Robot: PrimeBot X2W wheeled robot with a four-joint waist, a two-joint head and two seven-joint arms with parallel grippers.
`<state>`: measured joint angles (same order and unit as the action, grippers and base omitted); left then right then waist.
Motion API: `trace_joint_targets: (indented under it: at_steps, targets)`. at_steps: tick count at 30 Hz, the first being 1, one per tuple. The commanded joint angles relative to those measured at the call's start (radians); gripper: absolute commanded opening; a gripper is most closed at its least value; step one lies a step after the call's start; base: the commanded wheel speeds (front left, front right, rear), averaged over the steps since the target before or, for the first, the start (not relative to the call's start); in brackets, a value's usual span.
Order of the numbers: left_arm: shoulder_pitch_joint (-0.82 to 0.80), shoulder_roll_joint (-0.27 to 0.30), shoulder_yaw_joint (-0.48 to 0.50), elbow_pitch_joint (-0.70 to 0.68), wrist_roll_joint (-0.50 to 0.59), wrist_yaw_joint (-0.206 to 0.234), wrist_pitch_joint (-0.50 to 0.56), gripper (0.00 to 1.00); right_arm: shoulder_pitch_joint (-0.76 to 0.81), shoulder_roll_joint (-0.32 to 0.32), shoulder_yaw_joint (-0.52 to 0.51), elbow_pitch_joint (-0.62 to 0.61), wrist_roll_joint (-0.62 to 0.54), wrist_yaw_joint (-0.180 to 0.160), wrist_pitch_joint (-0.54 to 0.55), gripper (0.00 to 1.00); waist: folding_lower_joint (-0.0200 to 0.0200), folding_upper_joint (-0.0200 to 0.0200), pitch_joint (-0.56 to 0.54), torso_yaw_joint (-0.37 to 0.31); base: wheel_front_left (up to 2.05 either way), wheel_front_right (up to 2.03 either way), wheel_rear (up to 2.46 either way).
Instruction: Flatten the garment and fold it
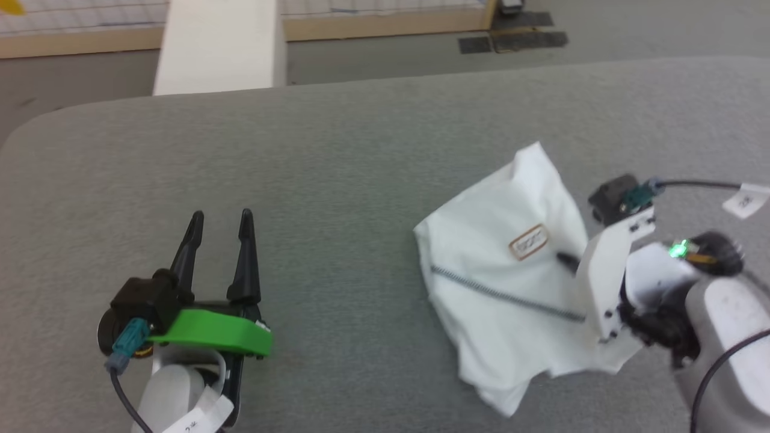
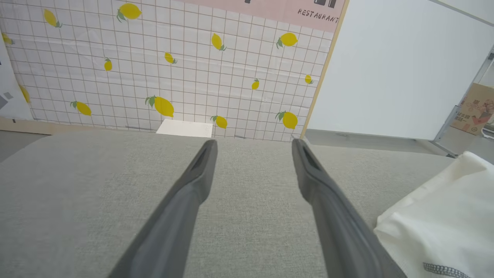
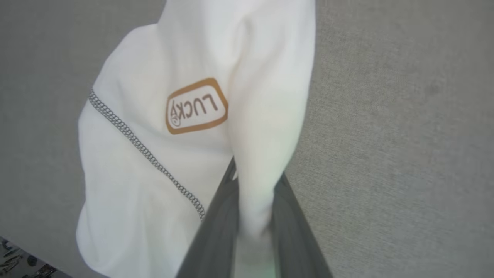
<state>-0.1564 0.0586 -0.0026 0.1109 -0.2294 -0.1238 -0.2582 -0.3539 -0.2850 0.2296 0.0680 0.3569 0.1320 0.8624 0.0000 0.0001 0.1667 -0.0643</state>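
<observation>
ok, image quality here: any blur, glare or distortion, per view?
Head view: white soft fabric shirt slightly motion-blurred, its brown-rimmed patch unreadable. Left wrist view: sharp, evenly lit, no glare on the grey cloth-covered table. Right wrist view: patch readable, fabric between the right gripper fingers washed out and soft.
</observation>
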Motion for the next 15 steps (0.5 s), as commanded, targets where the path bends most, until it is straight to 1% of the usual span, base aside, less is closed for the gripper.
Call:
trace_joint_targets:
  at_steps: [1, 6, 8, 11, 15]
  targets:
    - [-0.029, 0.005, -0.003, -0.012, 0.006, -0.007, -0.004, 1.00, -0.045, -0.030, 0.013, 0.009, -0.019, -0.001, -0.004, 0.00, 0.0000, -0.0001, 0.065, -0.093, 0.00, 0.00, 0.00]
    - [-0.071, 0.022, -0.020, -0.036, 0.014, -0.007, -0.004, 1.00, -0.150, -0.109, 0.025, 0.075, -0.063, -0.001, -0.050, 0.00, 0.0000, -0.0001, 0.125, -0.180, 0.00, 0.00, 0.00]
    - [-0.091, 0.034, -0.029, -0.059, 0.017, -0.007, -0.004, 1.00, -0.204, -0.148, 0.014, 0.131, -0.079, -0.001, -0.087, 0.00, 0.0000, -0.0001, 0.160, -0.227, 0.00, 0.00, 0.00]
    - [-0.107, 0.051, -0.033, -0.077, 0.023, -0.007, -0.004, 1.00, -0.254, -0.180, -0.005, 0.188, -0.103, -0.001, -0.128, 0.00, 0.0000, -0.0001, 0.197, -0.261, 0.00, 0.00, 0.00]
    - [-0.132, 0.077, -0.034, -0.100, 0.027, -0.007, -0.003, 1.00, -0.313, -0.200, -0.054, 0.260, -0.143, -0.001, -0.172, 0.00, 0.0000, -0.0001, 0.243, -0.283, 0.00, 0.00, 0.00]
